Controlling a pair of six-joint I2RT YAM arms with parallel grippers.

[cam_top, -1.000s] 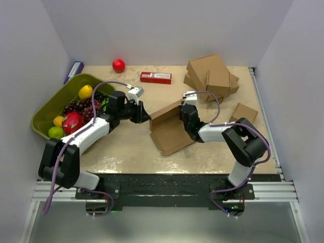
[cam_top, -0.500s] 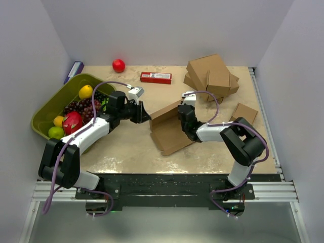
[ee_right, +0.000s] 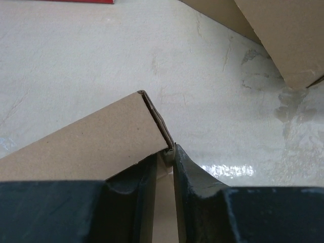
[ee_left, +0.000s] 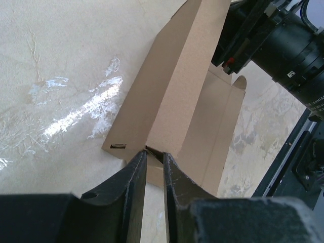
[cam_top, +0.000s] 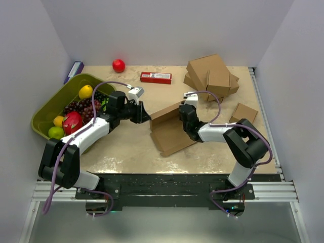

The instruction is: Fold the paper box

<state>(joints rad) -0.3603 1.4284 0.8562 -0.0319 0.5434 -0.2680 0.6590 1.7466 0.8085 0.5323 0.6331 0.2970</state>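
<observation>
R fingers [ee_right: 200, 182] slightly looser at paper box [cam_top: 169, 132] flap (L fingers [ee_left: 132, 188] same)

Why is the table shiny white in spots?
Glare: left wrist view, white streaks on the table beside the paper box; right wrist view, a bright patch at lower right; top view, faint sheen near the front edge.

No legible text; white print on red carton [cam_top: 155, 77] too small to read.
</observation>
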